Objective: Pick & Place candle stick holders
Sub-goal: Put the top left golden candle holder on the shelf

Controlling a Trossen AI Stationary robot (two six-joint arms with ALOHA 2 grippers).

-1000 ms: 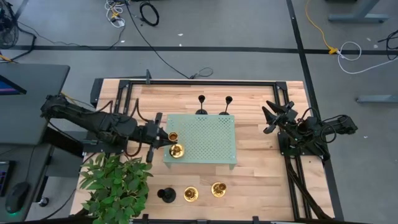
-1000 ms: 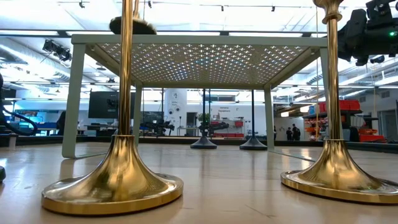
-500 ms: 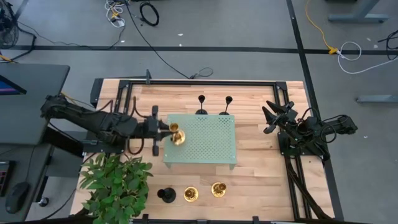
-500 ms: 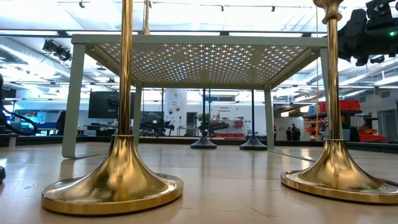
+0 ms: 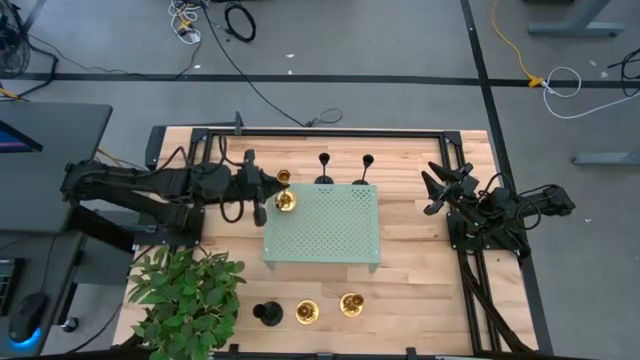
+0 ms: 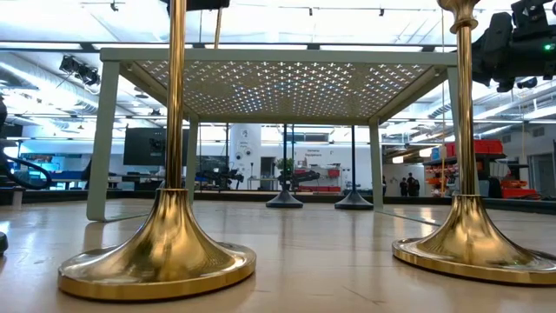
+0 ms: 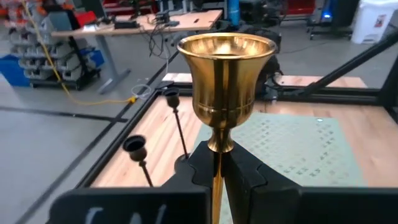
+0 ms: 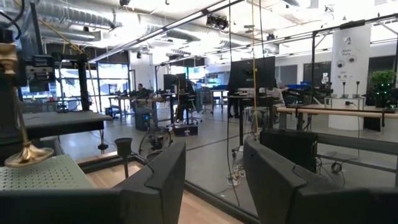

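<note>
— Where is your left claw?
— Clamped on a gold candle stick holder by its stem, over the green tray's back-left corner.
— And your right claw?
— Open, empty, well right of the tray.

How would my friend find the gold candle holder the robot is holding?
Look for the pale green tray in the middle of the wooden table. At its far left corner, the left claw is shut on a gold candle holder. It is the only gold one up in the air; the other two stand on the table's near edge.
</note>
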